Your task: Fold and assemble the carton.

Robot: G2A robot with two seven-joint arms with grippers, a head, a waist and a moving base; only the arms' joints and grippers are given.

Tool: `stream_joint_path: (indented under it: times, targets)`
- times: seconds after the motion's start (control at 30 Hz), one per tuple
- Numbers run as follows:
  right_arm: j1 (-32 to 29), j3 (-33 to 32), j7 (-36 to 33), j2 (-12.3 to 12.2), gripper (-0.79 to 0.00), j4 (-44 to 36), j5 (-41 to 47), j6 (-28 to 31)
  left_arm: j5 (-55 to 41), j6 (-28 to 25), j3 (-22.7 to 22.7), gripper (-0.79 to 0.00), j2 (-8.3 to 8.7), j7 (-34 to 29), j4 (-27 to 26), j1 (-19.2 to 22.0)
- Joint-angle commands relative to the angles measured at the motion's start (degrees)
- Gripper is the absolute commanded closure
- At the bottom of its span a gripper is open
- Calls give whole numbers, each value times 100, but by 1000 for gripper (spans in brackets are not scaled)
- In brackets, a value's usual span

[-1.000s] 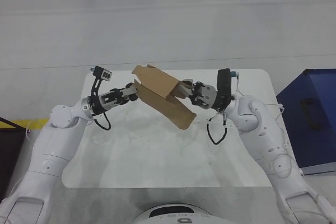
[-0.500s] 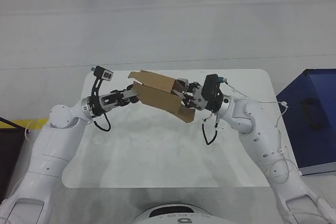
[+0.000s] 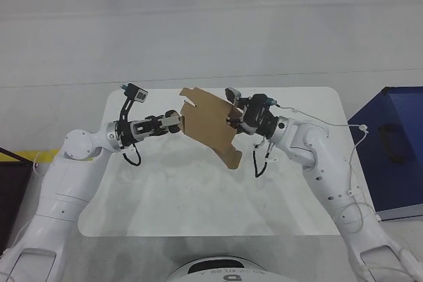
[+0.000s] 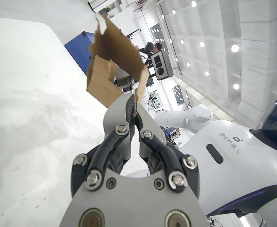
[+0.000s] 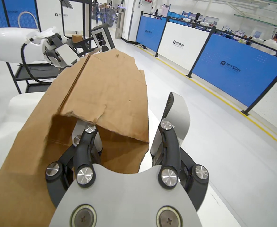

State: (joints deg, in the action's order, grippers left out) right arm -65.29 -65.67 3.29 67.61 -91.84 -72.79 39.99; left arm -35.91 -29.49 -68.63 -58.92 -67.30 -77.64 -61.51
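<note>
The brown cardboard carton hangs in the air above the white tabletop, partly opened into a slanted sleeve with a ragged rim. At 1 end of it the left hand is clamped on a thin edge. At the other end the right hand has its fingers apart, 1 inside the open mouth. I judge this is the opening step. Next, the right hand should close on that wall and push the sleeve square.

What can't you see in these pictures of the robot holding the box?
- Right wrist view: the box covers one finger of the right gripper.
- Right wrist view: the box's edge hides the left gripper's fingertips.
- Top view: the box hides the table beneath it.
</note>
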Motion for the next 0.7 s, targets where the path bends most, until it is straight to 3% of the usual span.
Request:
stream_joint_path:
  times: [0.0,0.17,0.47,0.53,0.57,0.6,0.63,0.67]
  targets:
    - [-15,10,85,-3,-499,-28,-95,-15,22,-10,-9,0,-2,7,-5,-1]
    - [-12,11,290,-15,-483,-91,-376,-56,47,4,-38,0,-2,0,-40,-16]
    - [-6,68,479,-33,-320,-201,-1135,-379,120,27,-70,0,1,-49,-141,-60]
    - [-37,74,539,-38,-206,-229,-1264,-456,155,39,-82,0,5,-76,-152,-66]
    - [-46,64,565,-41,-46,-229,-1279,-469,164,53,-88,0,6,-76,-152,-73]
    - [-55,56,588,-44,0,-228,-1281,-466,166,60,-97,-283,7,-69,-154,-81]
    - [-63,50,608,-46,0,-219,-1269,-445,178,75,-104,-785,9,-69,-155,-90]
    - [-72,42,629,-48,0,-201,-1220,-417,184,86,-118,-785,11,-57,-155,-98]
